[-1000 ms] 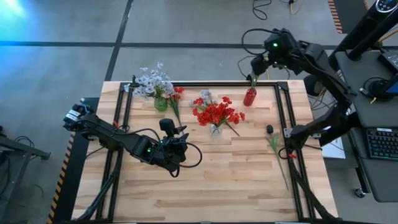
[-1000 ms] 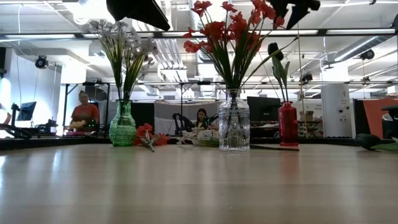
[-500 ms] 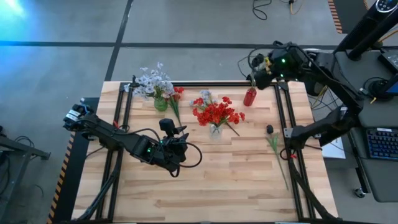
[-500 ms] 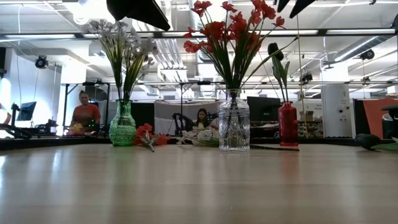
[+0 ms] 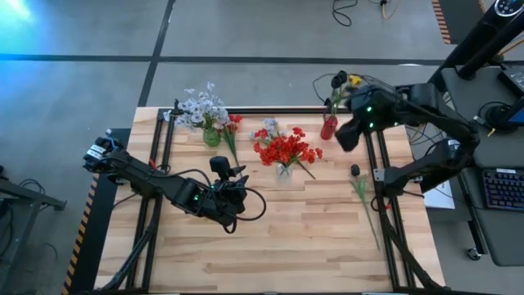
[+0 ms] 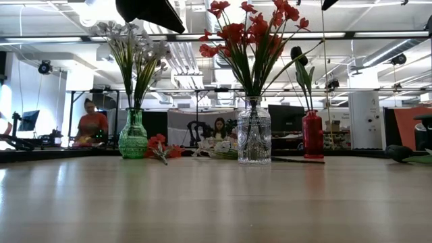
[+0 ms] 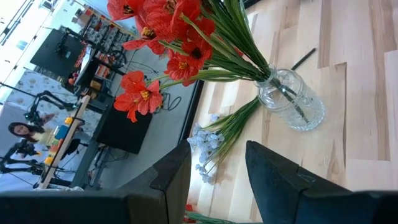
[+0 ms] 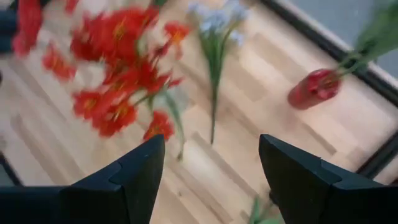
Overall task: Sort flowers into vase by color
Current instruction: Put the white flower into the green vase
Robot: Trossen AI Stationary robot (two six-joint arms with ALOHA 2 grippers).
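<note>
Three vases stand along the table's far half. A green vase [image 5: 211,136] holds white flowers [image 5: 201,106]. A clear glass vase [image 5: 283,170] holds red flowers [image 5: 285,149]. A red vase [image 5: 328,128] holds a dark flower on a green stem. A red flower [image 5: 233,129] and a pale flower [image 5: 268,129] lie loose on the wood. A dark flower [image 5: 355,170] lies at the right on its green stem [image 5: 361,192]. My right gripper [image 5: 347,136] hovers open beside the red vase, holding nothing [image 8: 211,168]. My left gripper [image 5: 230,170] hangs open near the glass vase [image 7: 291,99], also holding nothing.
Black rails [image 5: 370,164] run across the table near its left and right sides. Bare wood [image 5: 303,238] fills the near half. In the low view, people sit in the room beyond the far edge [image 6: 91,121].
My right gripper has come from beyond the table's far edge toward the near edge. It has passed the red vase, now hangs over the table beside it, and has tipped further downward. The flowers and vases have stayed put.
</note>
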